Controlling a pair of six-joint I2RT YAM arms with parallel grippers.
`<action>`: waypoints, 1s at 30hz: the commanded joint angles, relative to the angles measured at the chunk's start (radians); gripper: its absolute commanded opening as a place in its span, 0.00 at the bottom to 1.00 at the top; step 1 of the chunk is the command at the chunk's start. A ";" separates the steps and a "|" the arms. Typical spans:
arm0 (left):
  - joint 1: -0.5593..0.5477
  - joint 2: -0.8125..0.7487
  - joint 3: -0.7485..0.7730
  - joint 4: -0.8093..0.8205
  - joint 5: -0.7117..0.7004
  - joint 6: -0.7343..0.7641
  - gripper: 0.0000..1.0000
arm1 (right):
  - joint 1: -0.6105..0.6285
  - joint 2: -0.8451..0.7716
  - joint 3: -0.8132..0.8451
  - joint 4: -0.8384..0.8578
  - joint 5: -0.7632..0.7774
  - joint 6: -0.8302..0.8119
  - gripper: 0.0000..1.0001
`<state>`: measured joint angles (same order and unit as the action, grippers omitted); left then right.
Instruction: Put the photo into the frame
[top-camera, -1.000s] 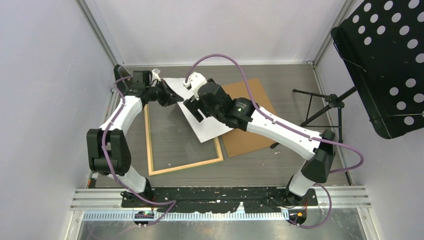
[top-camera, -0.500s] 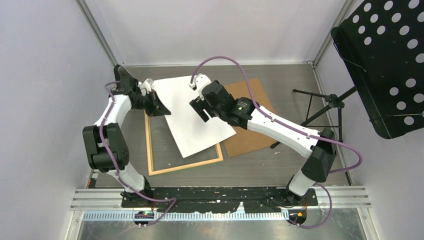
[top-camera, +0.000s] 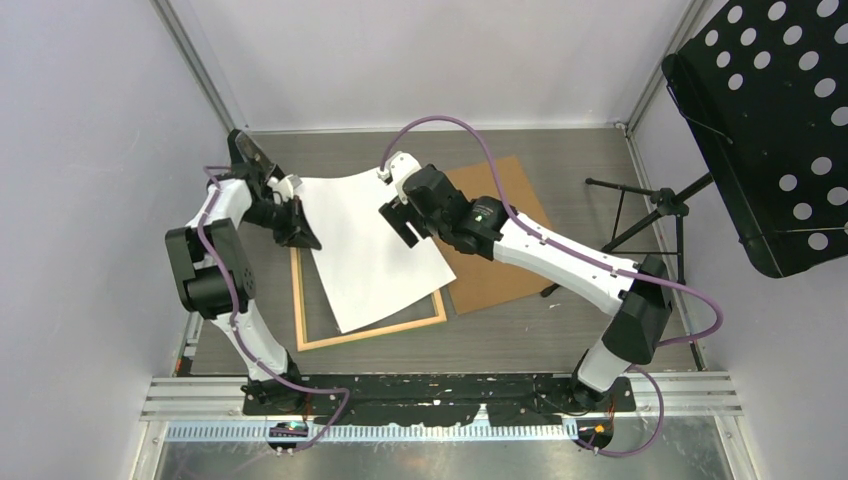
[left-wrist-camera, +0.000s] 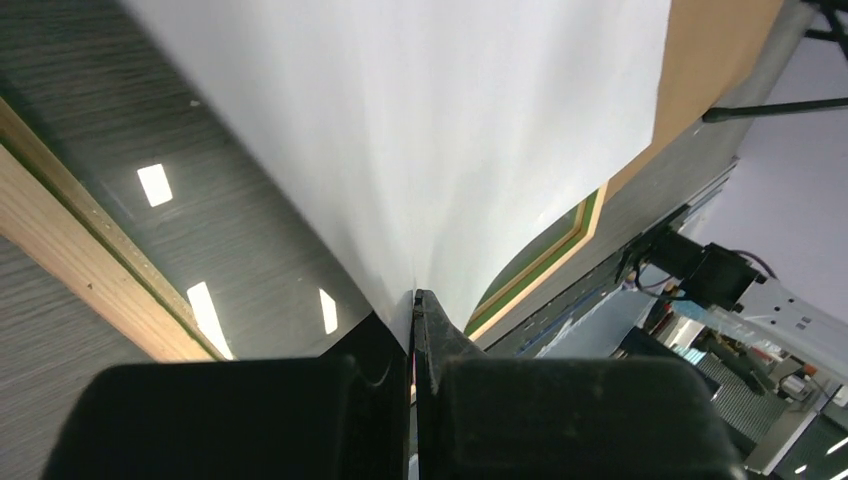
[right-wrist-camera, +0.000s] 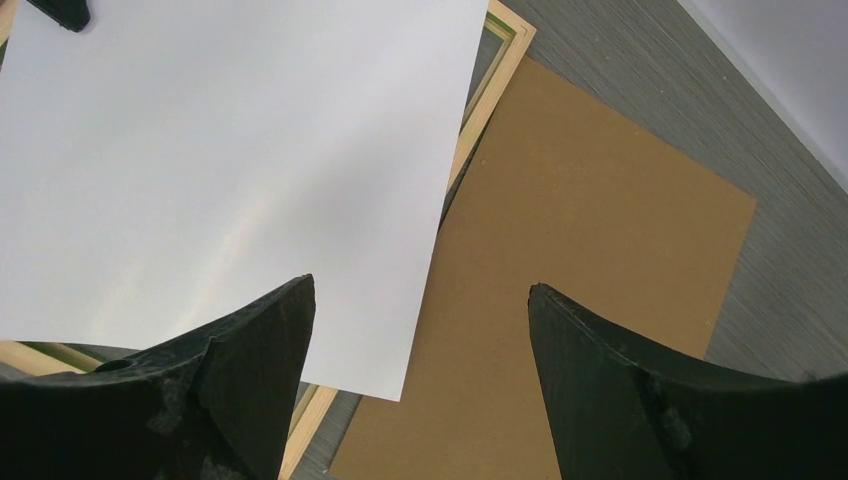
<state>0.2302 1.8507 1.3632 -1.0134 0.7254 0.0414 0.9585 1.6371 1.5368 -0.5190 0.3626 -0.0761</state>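
The photo (top-camera: 370, 245), white side up, lies crooked over the frame (top-camera: 372, 332). The left claw (top-camera: 303, 234) pinches its edge; the right claw (top-camera: 398, 218) is wide and empty.

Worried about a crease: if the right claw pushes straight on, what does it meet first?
Probably the photo, near its edge over the brown board; the open right claw straddles that edge, depth unclear.

A grey wood-grain table (top-camera: 560, 160) sits between pale lilac walls (top-camera: 80, 250) and aluminium corner posts (top-camera: 203, 75). At 2 o'clock hangs a black perforated music stand (top-camera: 770, 130), its tripod (top-camera: 640, 215) at 3 o'clock.
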 joint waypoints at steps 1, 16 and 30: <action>0.001 0.028 0.059 -0.091 -0.057 0.109 0.00 | 0.000 -0.009 -0.006 0.044 -0.009 -0.004 0.84; -0.005 0.106 0.207 -0.188 -0.172 0.207 0.00 | 0.000 -0.004 -0.023 0.050 -0.019 -0.010 0.83; -0.051 0.107 0.201 -0.188 -0.274 0.292 0.00 | 0.000 -0.010 -0.043 0.060 -0.014 -0.020 0.83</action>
<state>0.1909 1.9793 1.5532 -1.1957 0.4927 0.2920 0.9581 1.6375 1.5009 -0.5003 0.3420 -0.0811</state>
